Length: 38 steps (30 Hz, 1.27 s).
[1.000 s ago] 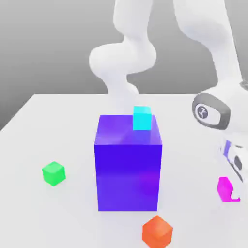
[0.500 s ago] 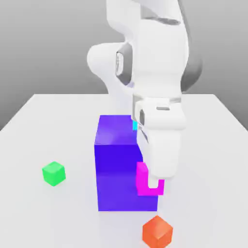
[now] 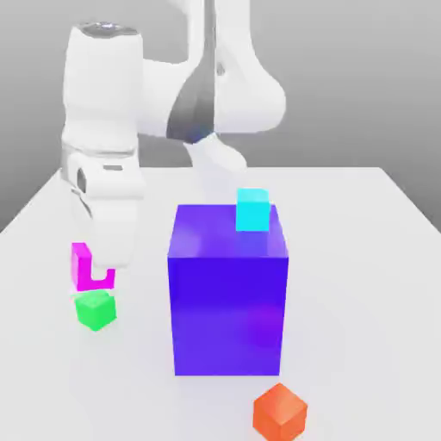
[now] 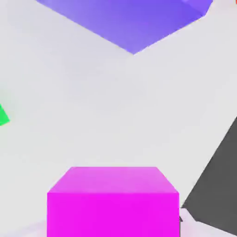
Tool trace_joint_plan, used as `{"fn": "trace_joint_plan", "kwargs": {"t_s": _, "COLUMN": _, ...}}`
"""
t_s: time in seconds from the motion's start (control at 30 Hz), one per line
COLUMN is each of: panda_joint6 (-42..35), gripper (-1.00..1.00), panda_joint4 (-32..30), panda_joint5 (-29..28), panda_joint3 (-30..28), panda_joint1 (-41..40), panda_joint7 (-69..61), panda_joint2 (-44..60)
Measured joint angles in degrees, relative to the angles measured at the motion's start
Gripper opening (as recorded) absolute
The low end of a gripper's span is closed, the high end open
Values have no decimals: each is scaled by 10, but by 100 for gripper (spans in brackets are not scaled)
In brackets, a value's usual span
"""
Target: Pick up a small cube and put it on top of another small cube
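A big purple-blue block (image 3: 228,293) stands mid-frame on the white counter (image 3: 362,284), a cyan cube (image 3: 253,210) atop it, an orange cube (image 3: 280,413) below.

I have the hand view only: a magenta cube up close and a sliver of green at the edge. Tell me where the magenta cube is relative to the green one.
Observer: In the exterior view, the small glossy magenta cube is off the table, just above the small green cube, with a narrow gap between them.
Operator: Report what is on that purple block.
Observer: A small cyan cube rests on top of the big purple-blue block, near its far edge.
Operator: List anything else lying about.
Observer: A small orange cube lies on the white table, in front of the block, towards the exterior view's right.
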Motion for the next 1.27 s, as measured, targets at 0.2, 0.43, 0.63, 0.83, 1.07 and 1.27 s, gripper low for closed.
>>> {"fn": "trace_joint_plan", "kwargs": {"t_s": 0.2, "panda_joint6": -2, "gripper": -100, "panda_joint4": -47, "panda_joint5": -31, "panda_joint3": -90, "panda_joint1": -27, "panda_joint7": -184, "panda_joint2": -21}}
{"fn": "trace_joint_plan", "kwargs": {"t_s": 0.43, "panda_joint6": 1, "gripper": -100, "panda_joint4": -89, "panda_joint5": -33, "panda_joint3": -176, "panda_joint1": -20, "panda_joint7": -360, "panda_joint2": -22}}
{"fn": "trace_joint_plan", "kwargs": {"t_s": 0.63, "panda_joint6": 14, "gripper": -100, "panda_joint4": -84, "panda_joint5": 8, "panda_joint3": -200, "panda_joint1": 18, "panda_joint7": -394, "panda_joint2": -6}}
{"fn": "trace_joint_plan", "kwargs": {"t_s": 0.83, "panda_joint6": 58, "gripper": -100, "panda_joint4": -82, "panda_joint5": 58, "panda_joint3": -232, "panda_joint1": 63, "panda_joint7": -428, "panda_joint2": 38}}
{"fn": "trace_joint_plan", "kwargs": {"t_s": 1.07, "panda_joint6": 137, "gripper": -100, "panda_joint4": -89, "panda_joint5": 184, "panda_joint3": -272, "panda_joint1": 131, "panda_joint7": -515, "panda_joint2": 125}}
{"fn": "trace_joint_plan", "kwargs": {"t_s": 1.27, "panda_joint6": 181, "gripper": 100, "panda_joint4": -92, "panda_joint5": 359, "panda_joint3": -219, "panda_joint1": 128, "panda_joint7": -636, "panda_joint2": 192}}
